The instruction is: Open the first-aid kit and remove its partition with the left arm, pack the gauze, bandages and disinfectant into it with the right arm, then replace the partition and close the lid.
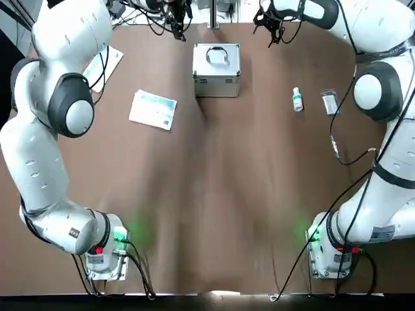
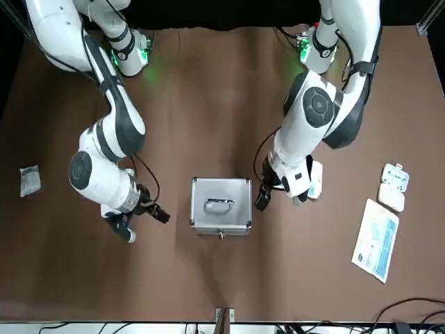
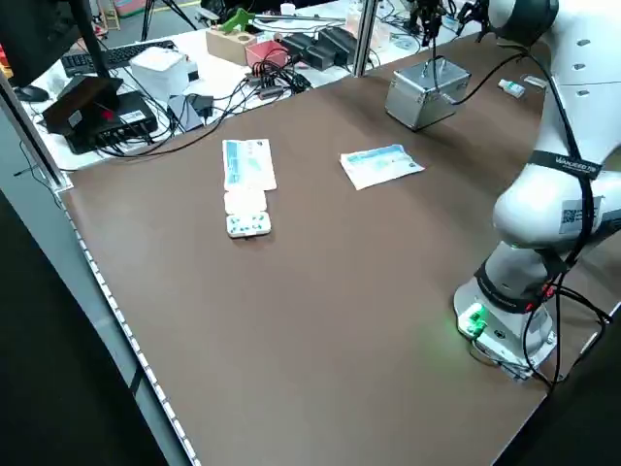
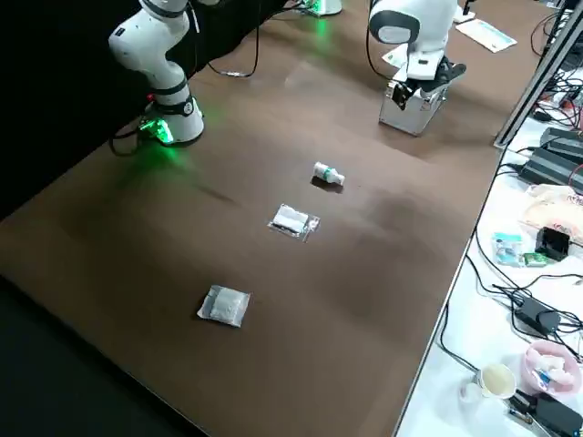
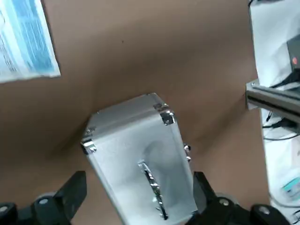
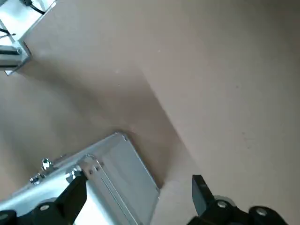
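Note:
The silver first-aid kit (image 1: 216, 69) stands shut at the table's far middle, handle up. The partition is hidden inside it. My left gripper (image 5: 138, 199) hovers open just over the kit's left side (image 2: 263, 198), with the case (image 5: 140, 154) showing between its fingers. Off the kit's right side hangs my right gripper (image 6: 138, 201), also open (image 2: 161, 216), holding nothing. The disinfectant (image 1: 297, 99) lies right of the kit, with a small clear packet (image 1: 329, 102) beyond it. A grey-white gauze pack (image 4: 224, 305) lies farther right.
A flat blue-white printed packet (image 1: 153, 109) lies left of the kit, clear of the left arm. A long white-blue pouch (image 3: 248, 163) and a white blister pack (image 3: 246, 214) lie at the far left. Cables and a metal post (image 1: 213, 13) crowd the table's far edge.

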